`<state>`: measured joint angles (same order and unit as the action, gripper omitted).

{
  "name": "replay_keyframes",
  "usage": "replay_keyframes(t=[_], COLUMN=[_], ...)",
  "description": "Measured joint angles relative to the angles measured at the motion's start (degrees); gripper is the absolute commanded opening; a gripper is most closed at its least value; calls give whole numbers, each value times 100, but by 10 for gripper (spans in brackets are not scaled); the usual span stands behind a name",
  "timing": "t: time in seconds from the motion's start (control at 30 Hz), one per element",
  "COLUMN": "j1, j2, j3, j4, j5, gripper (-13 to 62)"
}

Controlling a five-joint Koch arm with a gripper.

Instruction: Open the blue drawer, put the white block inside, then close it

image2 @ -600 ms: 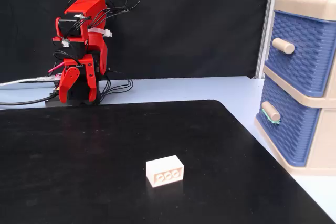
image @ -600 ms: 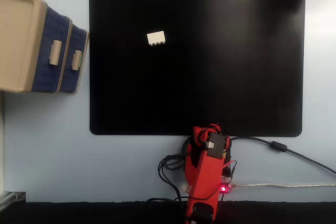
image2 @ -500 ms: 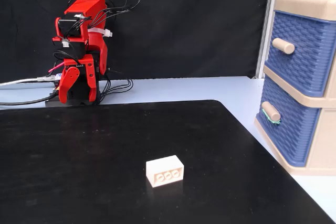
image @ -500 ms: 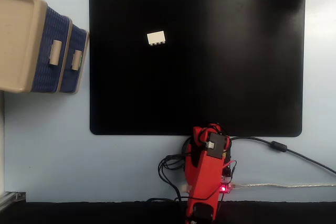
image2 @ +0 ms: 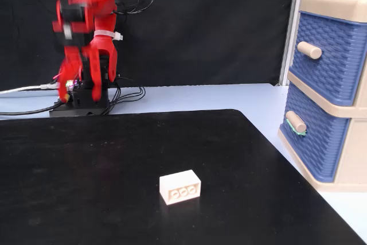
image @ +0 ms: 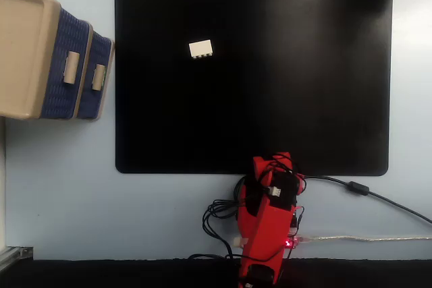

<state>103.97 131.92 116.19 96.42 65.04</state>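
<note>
The red arm (image2: 86,32) is standing folded over its base at the far edge of the bench (image: 61,187), and it is showing as a smear in a fixed view, so the gripper (image2: 79,67) is not reading clearly: whether it is parted or closed cannot be told, though nothing is visibly riding in it. The white block (image2: 180,187) is lying flat on the black mat (image: 304,85), well ahead of the gripper and apart from everything else. The blue drawer (image2: 311,144) is sitting fully pushed in, farther from the gripper than the block and off to the side, low in the beige cabinet (image: 23,52) beneath the wider-looking drawer (image: 62,65). Judging by this, opening is the step in hand and none of the task is done yet. To do it well, the gripper is probably needing to travel out wide, passing clear of the block so as not to nudge it, then come level with the small beige handle (image2: 295,121), close squarely across it and pull straight out along the drawer's line; a slanted pull is likely to drag the light cabinet across the bench rather than slide the drawer.
</note>
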Motion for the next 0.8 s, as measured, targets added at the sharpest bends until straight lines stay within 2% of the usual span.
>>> replay_keyframes(t=[0.07,0.17,0.27,0.3,0.37,0.47,0.57,0.63,0.8], j1=[-105,-879,-2689,-3718,-4843,-5994,-6152,-6187,-6205], j2=[-9,-149,-519,-782,-1134,-1898,-2944,-3779,-5994], j3=[-650,-1037,-1072,-1037,-844,-483,0,53,-193], j4=[176,105,-369,-879,-1723,-3762,-6908,-9272,-13210], j5=[141,1204,3173,4386,5880,7937,9255,9475,10107], gripper=[330,331,331,331,331,330,330,330,330])
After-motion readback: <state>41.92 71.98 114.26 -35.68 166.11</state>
